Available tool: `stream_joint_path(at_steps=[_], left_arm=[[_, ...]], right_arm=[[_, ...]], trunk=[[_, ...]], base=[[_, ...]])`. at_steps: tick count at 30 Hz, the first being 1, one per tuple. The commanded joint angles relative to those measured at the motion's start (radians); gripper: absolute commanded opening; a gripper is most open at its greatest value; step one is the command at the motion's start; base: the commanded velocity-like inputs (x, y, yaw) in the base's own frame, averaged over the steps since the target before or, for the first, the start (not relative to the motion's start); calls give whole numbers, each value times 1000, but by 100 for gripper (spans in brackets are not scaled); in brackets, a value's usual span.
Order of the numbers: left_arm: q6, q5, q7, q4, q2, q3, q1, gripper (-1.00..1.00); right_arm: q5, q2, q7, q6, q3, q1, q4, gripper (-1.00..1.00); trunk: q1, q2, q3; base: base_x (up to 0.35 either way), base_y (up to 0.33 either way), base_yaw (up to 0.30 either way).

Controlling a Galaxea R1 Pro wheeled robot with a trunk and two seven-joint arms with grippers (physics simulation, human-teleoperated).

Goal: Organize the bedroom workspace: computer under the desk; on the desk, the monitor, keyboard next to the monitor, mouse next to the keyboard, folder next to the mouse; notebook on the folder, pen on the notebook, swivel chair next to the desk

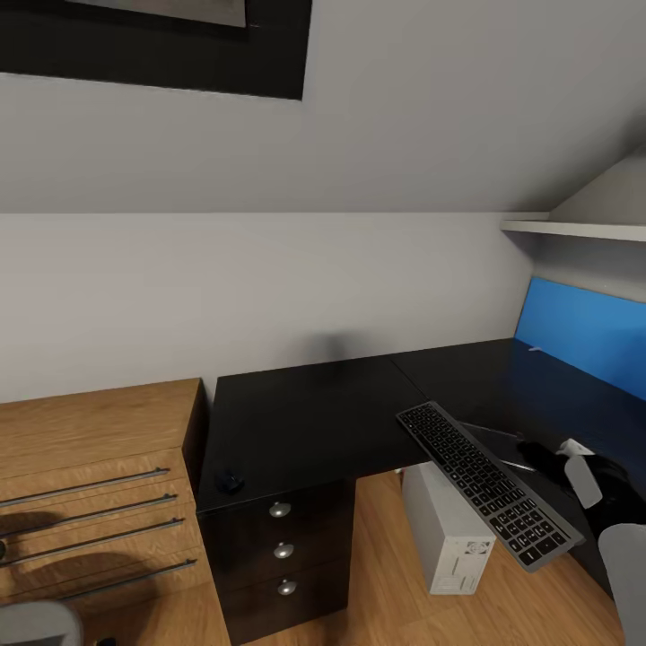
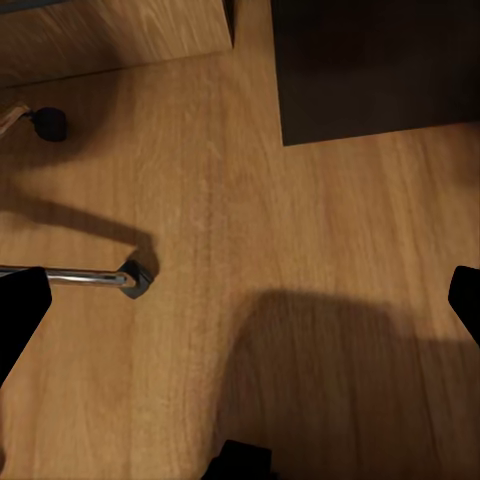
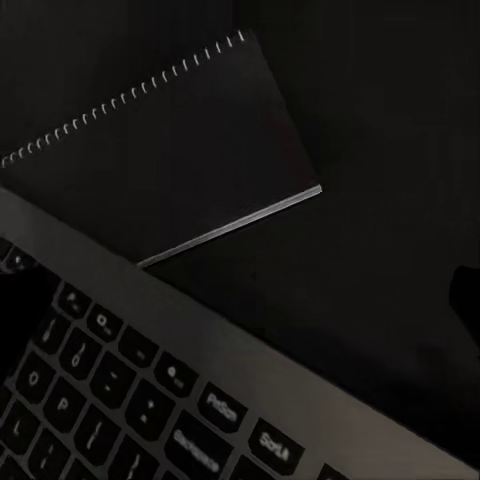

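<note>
Right jaws are open above the slim dark-grey keyboard, which is hanging half over the glossy black bench. Left jaws are gaping above the wood floor. Gripping it and lowering it level, clear of the spiral-bound notebook, seems wise.

A keyboard hung tilted over the desk's inner corner, its far end above the black top and its near end out over the floor, barring the way down to the computer beneath. Just beyond it, a notebook lay flat on the desk. A mouse sat near the left front edge; the top between it and the keyboard lay open. Wood floor beside the drawer unit was open too, but for a chair's chrome leg.
</note>
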Motion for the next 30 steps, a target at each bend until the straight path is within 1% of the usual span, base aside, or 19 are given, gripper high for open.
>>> stream_joint_path(at_steps=[1,7,9,10,11,12,13,14,16,17,20,21,22,23,24,25,26,30], left_arm=[[-3,6,7,0,0,-10,-1,100],[-3,5,6,0,0,-13,-1,100],[-3,5,6,0,0,-14,-1,100],[-3,5,6,0,0,-14,-1,100],[-3,5,6,0,0,-14,-1,100],[-3,5,6,0,0,-13,-1,100],[-3,5,6,0,0,-13,-1,100],[-3,6,6,0,0,-12,-1,100],[-3,6,6,0,1,-12,-1,100],[-3,6,6,0,1,-11,-1,100],[-3,6,6,0,1,-9,-1,100],[-3,7,6,0,1,-9,-1,100],[-3,7,6,0,1,-8,-1,100],[-3,7,6,0,1,-7,-1,100],[-3,8,6,0,1,-5,-1,100],[-3,8,6,0,2,-5,-1,100],[-3,8,6,0,2,-5,-1,100],[-3,9,6,0,2,-5,-1,100]], right_arm=[[-10,3,-7,5,0,0,-10,100],[-6,29,-8,7,0,13,-96,100],[-4,49,-9,9,0,50,-182,100],[-4,55,-9,10,0,64,-210,100],[-3,71,-10,14,0,97,-276,100],[-3,92,-11,23,0,135,-353,100],[-2,104,-12,29,0,155,-395,100],[-1,133,-15,42,0,194,-483,100],[1,165,-20,58,0,232,-571,100],[2,199,-28,76,0,269,-653,100],[6,248,-39,106,1,320,-749,100],[9,277,-44,128,2,348,-795,100],[10,290,-45,138,3,359,-813,100],[11,314,-47,157,4,377,-841,100],[12,358,-48,185,6,400,-881,100],[12,365,-48,187,6,402,-885,100],[12,377,-48,193,7,407,-892,100],[12,386,-49,197,7,410,-898,100]], trunk=[[0,-1,-1],[0,-1,-1],[0,-1,-1],[0,-1,-1],[0,-1,-1],[0,-1,-1],[0,-1,-1],[0,-1,-1],[0,-1,-1],[0,-1,-1],[0,-1,-1],[0,-1,-1],[0,-1,-1],[0,-1,-1],[0,-1,-1],[0,-1,-1],[0,-1,-1],[0,-1,-1]], base=[[0,0,0],[0,0,0],[0,0,0],[0,0,0],[0,0,0],[0,0,0],[0,0,0],[0,0,0],[0,0,0],[0,0,0],[0,0,0],[0,0,0],[0,0,0],[0,0,0],[0,0,0],[0,0,0],[0,0,0],[0,0,0]])
